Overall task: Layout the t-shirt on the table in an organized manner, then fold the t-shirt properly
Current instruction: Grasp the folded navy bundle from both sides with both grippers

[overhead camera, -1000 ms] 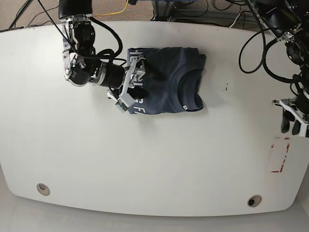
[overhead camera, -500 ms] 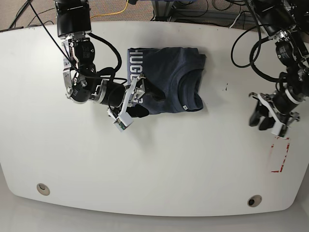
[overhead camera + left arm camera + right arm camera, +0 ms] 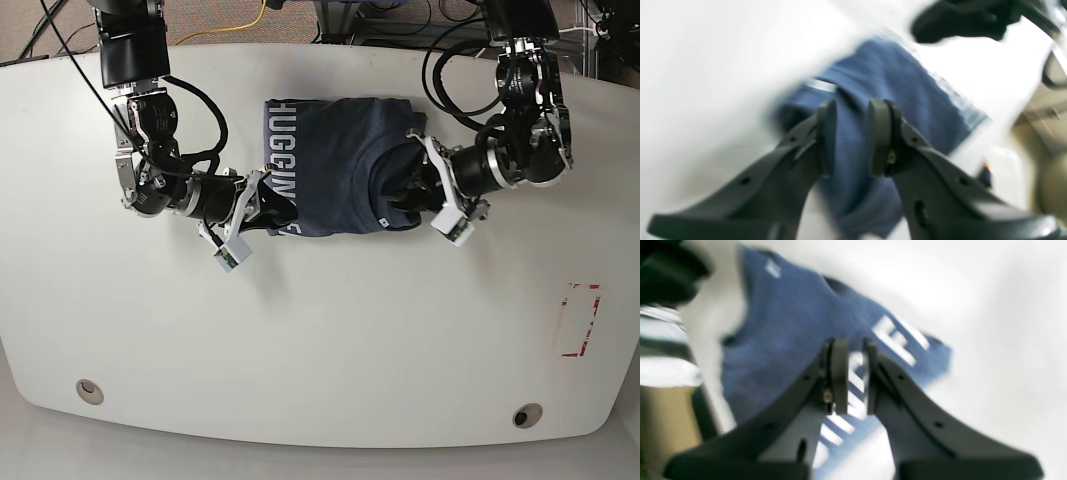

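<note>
The dark blue t-shirt [image 3: 335, 160] lies folded in a compact rectangle at the back middle of the white table [image 3: 320, 330], with its white lettering [image 3: 278, 165] along the left edge and its collar to the right. My right gripper [image 3: 268, 210] is at the shirt's lower left corner. In the right wrist view, that gripper [image 3: 855, 343] has its jaws almost together, and the lettered shirt [image 3: 790, 326] blurs behind them with nothing between. My left gripper [image 3: 405, 195] is at the shirt's right edge by the collar. In the left wrist view, this gripper [image 3: 853, 106] shows a narrow empty gap over the blue fabric [image 3: 887, 80].
A red rectangular mark [image 3: 578, 320] is at the table's right side. Two round grommet holes [image 3: 90, 390] [image 3: 526, 415] sit near the front edge. Cables [image 3: 460, 70] loop behind the table's back edge. Both wrist views are motion-blurred.
The left arm swept in from the table's right side to the shirt's right edge. The right gripper slid off the lettered fold to the lower left corner, and its jaws closed in.
</note>
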Tool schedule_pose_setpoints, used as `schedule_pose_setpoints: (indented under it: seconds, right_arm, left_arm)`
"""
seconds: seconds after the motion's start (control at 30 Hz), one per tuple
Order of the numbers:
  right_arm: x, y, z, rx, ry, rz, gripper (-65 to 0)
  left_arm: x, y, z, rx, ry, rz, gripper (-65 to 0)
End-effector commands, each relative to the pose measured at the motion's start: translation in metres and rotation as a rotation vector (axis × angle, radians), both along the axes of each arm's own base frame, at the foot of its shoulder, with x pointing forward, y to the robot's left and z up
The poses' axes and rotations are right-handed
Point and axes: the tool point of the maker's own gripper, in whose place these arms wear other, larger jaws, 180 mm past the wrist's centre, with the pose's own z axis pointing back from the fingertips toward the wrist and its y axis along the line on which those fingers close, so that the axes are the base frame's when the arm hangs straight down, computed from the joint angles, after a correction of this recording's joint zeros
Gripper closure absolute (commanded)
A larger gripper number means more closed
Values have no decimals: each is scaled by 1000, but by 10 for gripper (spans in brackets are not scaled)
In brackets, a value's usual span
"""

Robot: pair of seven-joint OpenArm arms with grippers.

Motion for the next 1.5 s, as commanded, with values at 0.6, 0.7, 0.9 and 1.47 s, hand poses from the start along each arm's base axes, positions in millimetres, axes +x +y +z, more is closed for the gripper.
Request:
schedule_pose_setpoints:
  seconds: [0.6, 0.7, 0.9, 1.47]
  right_arm:
    - [-40, 1, -13, -193, -153, 87, -59]
    - [-53, 7, -8, -168, -165, 92, -59]
    - [-75, 24, -1, -116, -159, 79, -59]
    - [-31, 25, 39, -144, -287, 54, -59]
  left_arm:
    - [5, 16, -87, 307, 160, -150, -111]
    - [19, 15, -86, 337, 142, -189, -111]
    - [43, -2, -72, 373, 82, -261, -111]
    - [35, 13, -11, 402, -108, -190, -111]
